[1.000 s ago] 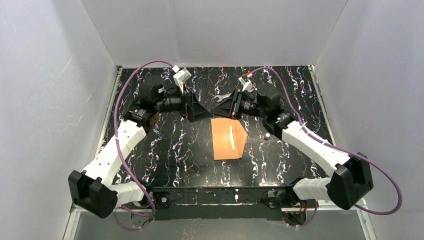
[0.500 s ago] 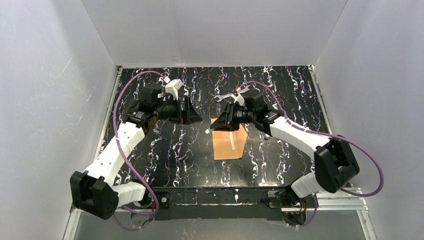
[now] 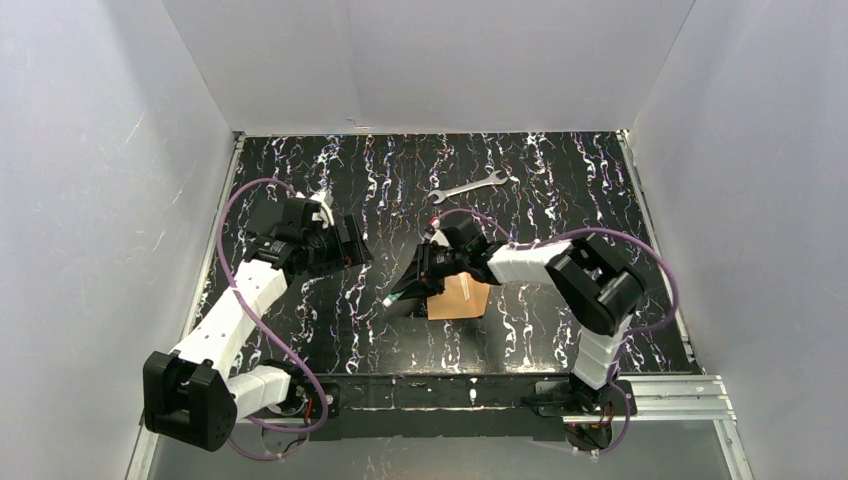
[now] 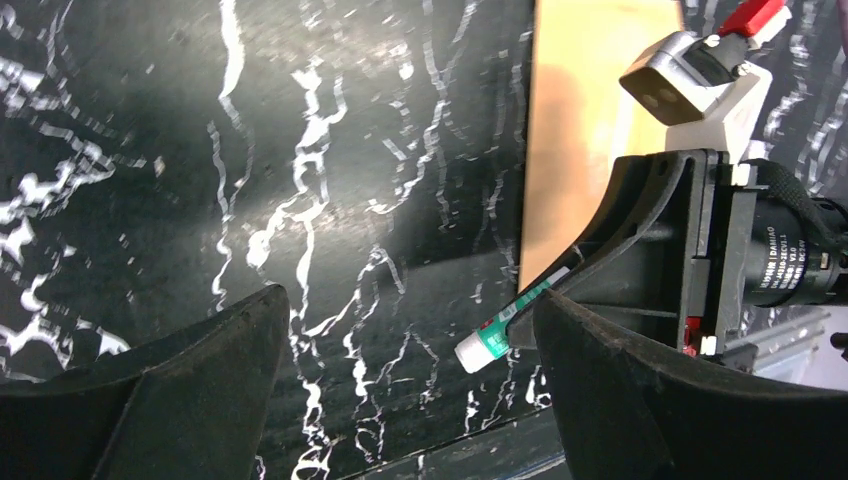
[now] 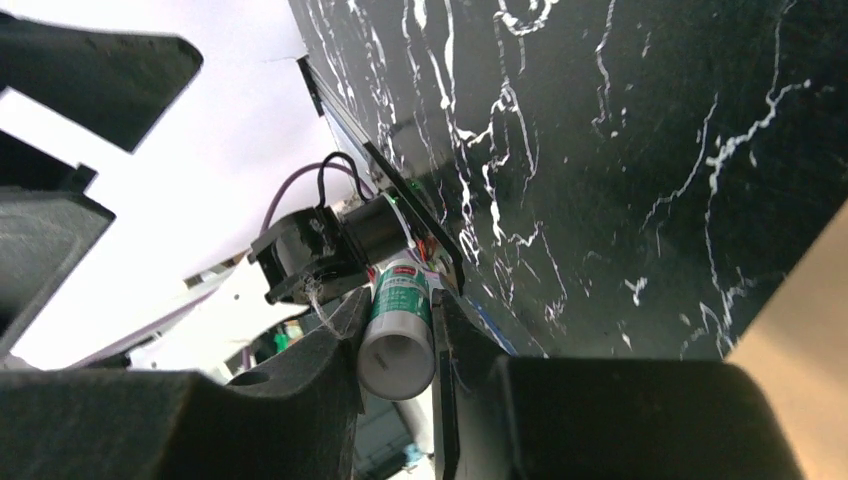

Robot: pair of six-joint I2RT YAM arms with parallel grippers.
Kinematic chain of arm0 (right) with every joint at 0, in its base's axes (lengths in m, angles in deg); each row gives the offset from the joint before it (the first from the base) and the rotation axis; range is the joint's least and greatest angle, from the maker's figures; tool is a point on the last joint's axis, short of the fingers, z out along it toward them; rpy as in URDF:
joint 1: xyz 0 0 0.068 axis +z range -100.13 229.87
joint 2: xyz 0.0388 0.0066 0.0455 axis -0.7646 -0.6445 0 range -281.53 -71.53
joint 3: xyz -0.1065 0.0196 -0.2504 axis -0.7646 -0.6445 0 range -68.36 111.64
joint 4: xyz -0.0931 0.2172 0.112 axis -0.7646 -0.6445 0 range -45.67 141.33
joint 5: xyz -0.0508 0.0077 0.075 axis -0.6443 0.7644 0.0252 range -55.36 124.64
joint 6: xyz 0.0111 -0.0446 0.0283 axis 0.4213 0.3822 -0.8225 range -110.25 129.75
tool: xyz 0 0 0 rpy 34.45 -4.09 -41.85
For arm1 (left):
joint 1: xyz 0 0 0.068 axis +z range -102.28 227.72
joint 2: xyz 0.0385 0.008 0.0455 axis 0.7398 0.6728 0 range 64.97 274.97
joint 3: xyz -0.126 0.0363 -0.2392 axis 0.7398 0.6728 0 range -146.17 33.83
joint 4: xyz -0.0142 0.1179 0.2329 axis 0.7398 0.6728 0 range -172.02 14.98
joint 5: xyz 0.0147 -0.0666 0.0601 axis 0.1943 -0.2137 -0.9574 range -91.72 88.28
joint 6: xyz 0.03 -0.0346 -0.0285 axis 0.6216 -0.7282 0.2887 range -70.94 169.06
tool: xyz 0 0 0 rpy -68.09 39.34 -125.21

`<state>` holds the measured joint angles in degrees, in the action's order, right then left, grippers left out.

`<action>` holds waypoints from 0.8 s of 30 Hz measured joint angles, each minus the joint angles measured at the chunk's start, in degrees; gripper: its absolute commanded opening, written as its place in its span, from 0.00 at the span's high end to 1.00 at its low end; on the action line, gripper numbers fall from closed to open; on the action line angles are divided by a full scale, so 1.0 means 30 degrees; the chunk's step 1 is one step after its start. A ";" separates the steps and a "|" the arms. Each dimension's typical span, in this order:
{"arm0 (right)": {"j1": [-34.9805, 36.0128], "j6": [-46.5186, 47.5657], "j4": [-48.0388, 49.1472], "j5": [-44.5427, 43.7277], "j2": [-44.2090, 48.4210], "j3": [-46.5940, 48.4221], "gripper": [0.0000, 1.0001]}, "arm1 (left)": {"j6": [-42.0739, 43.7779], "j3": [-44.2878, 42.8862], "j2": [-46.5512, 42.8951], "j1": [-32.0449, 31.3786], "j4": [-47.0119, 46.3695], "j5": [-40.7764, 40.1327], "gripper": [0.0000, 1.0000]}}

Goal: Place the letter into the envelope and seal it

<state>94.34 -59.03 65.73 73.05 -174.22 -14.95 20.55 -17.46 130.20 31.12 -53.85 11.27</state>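
While the left gripper (image 3: 350,248) hung over the black, white-veined marble-pattern table (image 3: 560,180) with its jaws spread wide and nothing between them, the right gripper (image 3: 405,292) was clamped on a slim white-and-green glue stick tube (image 5: 397,325), one white end jutting past the fingertips. The flat orange-brown kraft paper envelope (image 3: 467,298) lay on the table, partly under that right gripper. A silver open-ended metal wrench (image 3: 467,187) lay well apart, toward the back wall.
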 measured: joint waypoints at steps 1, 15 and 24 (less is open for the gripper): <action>0.0182 -0.0561 0.0481 0.0022 -0.0495 0.0000 0.99 | -0.0219 0.0277 -0.0087 0.0051 0.0058 -0.0284 0.09; 0.0503 -0.3432 -0.0117 -0.1005 -0.2521 0.2069 0.81 | -0.1071 0.1260 0.0248 0.0495 0.0124 -0.0816 0.10; 0.0503 -0.2922 -0.2142 -0.1392 -0.3337 0.2528 0.71 | -0.1341 0.1035 0.6360 0.0619 -0.1115 0.0051 0.45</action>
<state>95.85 -67.79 59.30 68.88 -184.23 -7.37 16.53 -14.35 149.28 32.97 -57.20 11.43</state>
